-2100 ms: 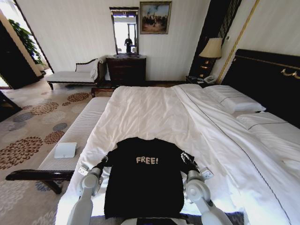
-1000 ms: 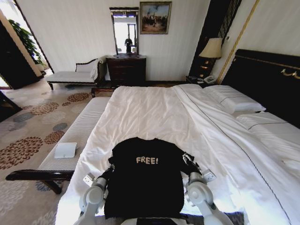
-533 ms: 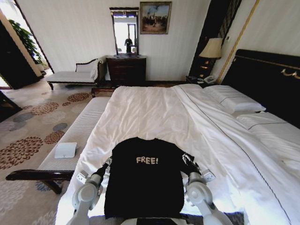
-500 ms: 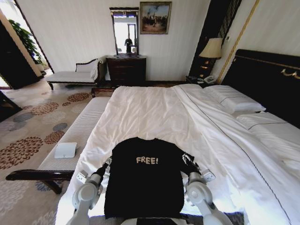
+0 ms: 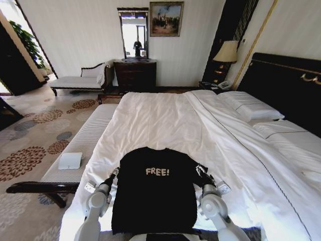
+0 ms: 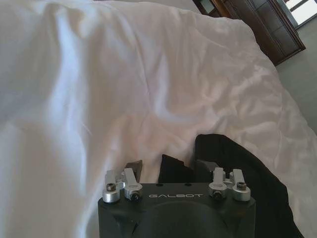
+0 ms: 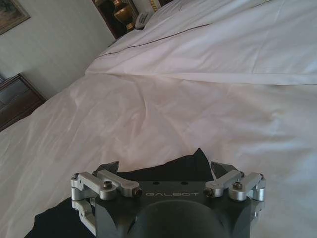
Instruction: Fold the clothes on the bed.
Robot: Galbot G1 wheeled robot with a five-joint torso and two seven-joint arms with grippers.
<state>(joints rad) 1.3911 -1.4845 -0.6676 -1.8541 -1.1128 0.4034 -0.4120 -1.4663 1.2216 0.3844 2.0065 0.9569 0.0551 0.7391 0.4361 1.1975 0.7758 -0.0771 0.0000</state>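
The clothes, one black T-shirt (image 5: 155, 193) with white "FREE!" lettering, lie flat and face up at the near end of the bed (image 5: 165, 115). My left gripper (image 5: 113, 173) rests at the shirt's left sleeve. In the left wrist view this gripper (image 6: 170, 167) is open, with a fold of the black sleeve (image 6: 173, 169) between its fingers. My right gripper (image 5: 199, 170) sits at the right sleeve. The right wrist view shows that gripper (image 7: 165, 167) wide open over the sleeve's black edge (image 7: 178, 168).
White duvet stretches ahead of the shirt, with pillows (image 5: 251, 108) and a dark headboard (image 5: 286, 83) to the right. A long cushioned bench (image 5: 83, 143) runs along the bed's left side and carries a small white item (image 5: 69, 160). A dresser (image 5: 134, 75) stands at the far wall.
The shirt's sleeves lie much as they did at first. My left arm has shifted slightly at the left sleeve. The right arm has barely moved.
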